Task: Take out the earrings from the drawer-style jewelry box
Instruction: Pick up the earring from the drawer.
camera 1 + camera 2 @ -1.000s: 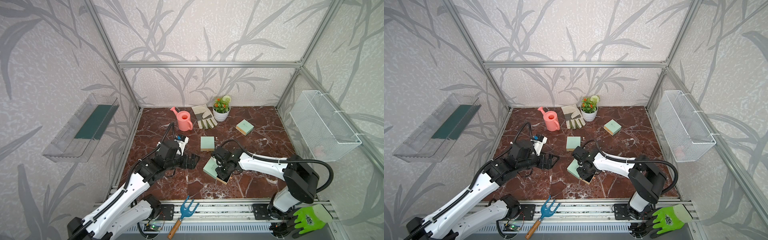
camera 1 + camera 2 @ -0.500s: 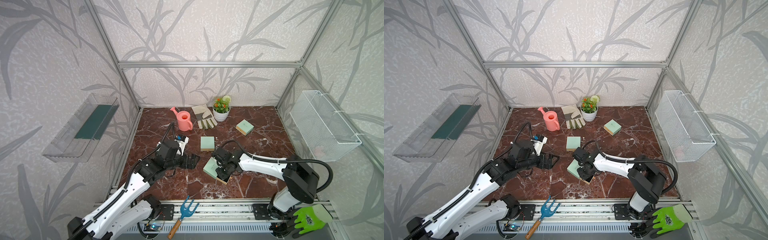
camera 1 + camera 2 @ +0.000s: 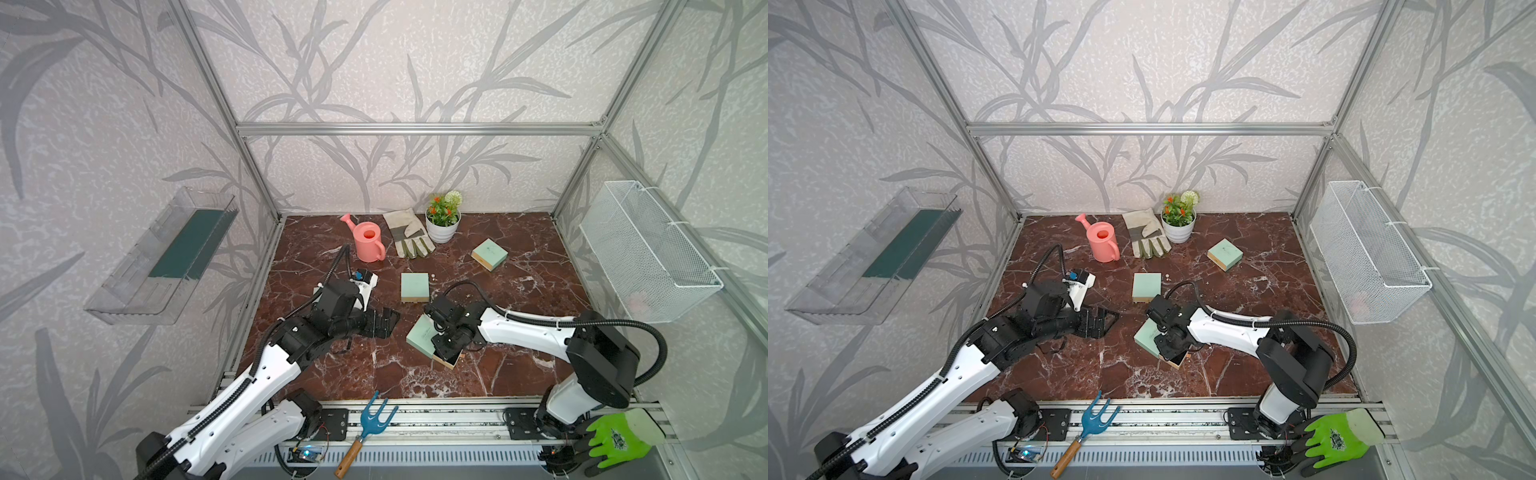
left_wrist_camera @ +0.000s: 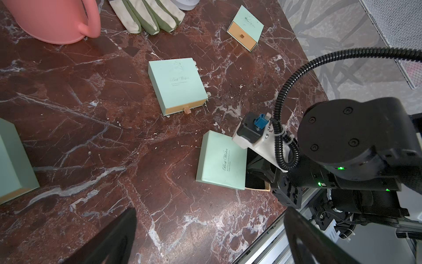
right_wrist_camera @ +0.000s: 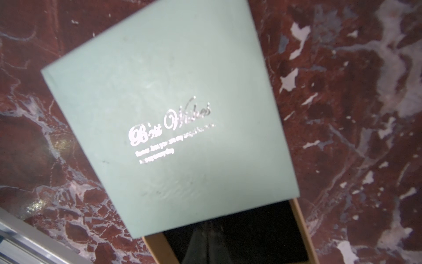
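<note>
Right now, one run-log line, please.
left end effector open | right end effector shut inside jewelry box drawer | grasp contents unclear

A: What are the walls (image 3: 395,62) like?
B: Pale grey, with darker leaf fronds all over them. They're held in an aluminium frame (image 3: 415,129).
A: And the floor (image 3: 519,291)?
B: Dark red marble with white veins. The light on it is even and the shadows are soft.
A: Is anything fixed up?
B: A clear shelf (image 3: 137,291) on the left wall, with a dark green strip (image 3: 187,249) in it. A white wire basket (image 3: 648,257) on the right wall. A metal rail (image 3: 436,415) runs along the front edge.
</note>
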Controlling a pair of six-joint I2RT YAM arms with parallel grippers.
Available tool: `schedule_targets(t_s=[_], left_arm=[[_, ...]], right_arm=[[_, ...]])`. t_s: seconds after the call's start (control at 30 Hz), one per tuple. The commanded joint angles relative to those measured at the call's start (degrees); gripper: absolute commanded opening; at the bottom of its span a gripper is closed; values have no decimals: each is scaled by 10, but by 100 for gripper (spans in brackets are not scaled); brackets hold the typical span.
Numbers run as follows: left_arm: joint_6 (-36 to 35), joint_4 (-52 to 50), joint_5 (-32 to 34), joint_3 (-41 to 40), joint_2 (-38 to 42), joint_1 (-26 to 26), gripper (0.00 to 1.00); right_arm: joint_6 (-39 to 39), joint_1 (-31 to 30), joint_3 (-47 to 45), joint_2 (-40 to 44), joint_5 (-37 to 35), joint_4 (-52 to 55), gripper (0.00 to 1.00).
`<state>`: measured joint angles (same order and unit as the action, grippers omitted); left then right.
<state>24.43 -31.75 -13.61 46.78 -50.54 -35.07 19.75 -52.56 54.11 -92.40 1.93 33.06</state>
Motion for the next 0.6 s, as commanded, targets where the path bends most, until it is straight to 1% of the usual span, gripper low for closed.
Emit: schedule_targets(t_s=[0.0, 0.1, 0.43, 0.57], left_arm=[[-5, -5, 2, 7, -2, 3, 99], [-5, -6, 1, 7, -3, 3, 99], [-5, -7, 2, 8, -1, 3, 99], [-5, -8, 3, 9, 0, 4, 99]], right_arm=[[3, -3, -8, 25, -9, 15, 2], [3, -3, -8, 34, -10, 21, 0], [5, -3, 1, 74, -14, 62, 0], [4, 6, 4, 106, -16, 81, 0]])
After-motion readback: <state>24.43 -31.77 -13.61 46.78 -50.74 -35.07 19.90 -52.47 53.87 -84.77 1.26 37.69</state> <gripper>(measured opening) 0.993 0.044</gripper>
